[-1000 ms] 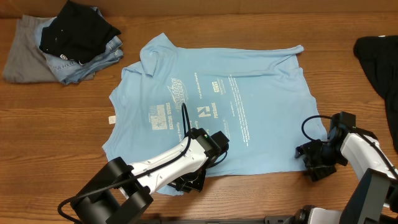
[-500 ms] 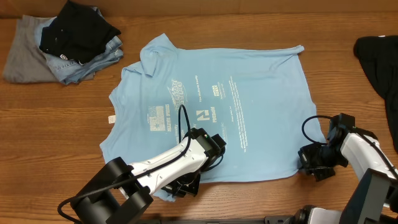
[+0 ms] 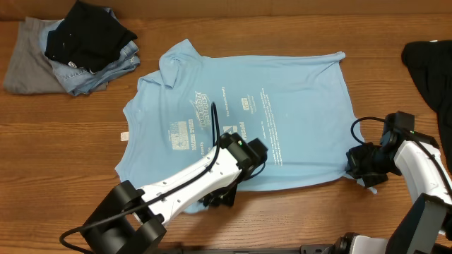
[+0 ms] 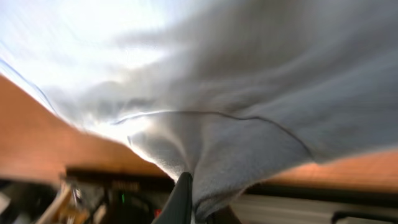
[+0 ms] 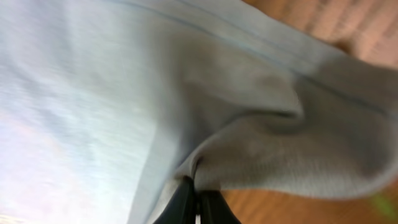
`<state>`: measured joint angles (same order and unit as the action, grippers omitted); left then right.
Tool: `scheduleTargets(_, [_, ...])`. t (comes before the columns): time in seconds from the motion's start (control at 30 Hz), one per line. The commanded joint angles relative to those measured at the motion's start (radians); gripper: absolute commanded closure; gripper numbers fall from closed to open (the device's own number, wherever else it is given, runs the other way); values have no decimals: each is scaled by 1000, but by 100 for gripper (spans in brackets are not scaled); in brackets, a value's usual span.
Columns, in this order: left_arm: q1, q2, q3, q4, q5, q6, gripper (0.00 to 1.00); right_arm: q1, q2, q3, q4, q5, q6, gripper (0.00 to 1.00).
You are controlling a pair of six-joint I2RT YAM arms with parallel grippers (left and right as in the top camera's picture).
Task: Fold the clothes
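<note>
The light blue T-shirt (image 3: pixel 296 106) lies spread on the wooden table, small white print facing up. My left gripper (image 3: pixel 220 196) is at its near hem, left of centre, shut on a bunch of the fabric. In the left wrist view the cloth (image 4: pixel 249 143) drapes up from the gripper (image 4: pixel 189 200). My right gripper (image 3: pixel 359 164) is at the near right corner of the shirt. The right wrist view shows this gripper (image 5: pixel 198 202) pinching a fold of the hem (image 5: pixel 280 155), which is lifted off the wood.
A pile of grey, denim and black garments (image 3: pixel 70 49) sits at the far left corner. A black garment (image 3: pixel 431 67) lies at the right edge. Bare wood runs along the near side of the table.
The right gripper closed on the shirt's near right corner. Both grippers moved away from the table's front edge, drawing the near hem up and inward.
</note>
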<state>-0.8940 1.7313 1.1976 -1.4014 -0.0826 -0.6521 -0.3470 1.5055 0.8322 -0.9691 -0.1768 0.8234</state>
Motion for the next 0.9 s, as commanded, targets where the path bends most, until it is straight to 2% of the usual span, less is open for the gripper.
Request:
scheduleTargets(0.0, [27,6,64,40,-174,3,96,-1,2,26,47,-43,14,96])
scheduleTargets(0.1, [59,7,64,56,-237,2,96,-1,2,26,104,-93,10,96])
scheduleTargets(0.33, [152,8,61,95,-270,28,96,9,2,26,265,-195,-13,96])
scheduleTargets(0.57, [240,8,61,179,-290,31,96,99,2,26,390,-190,-13,96])
scheduleTargets(0.87, [287,8,61,281,-321,77,93,241,2,26,520,-123,-11,96])
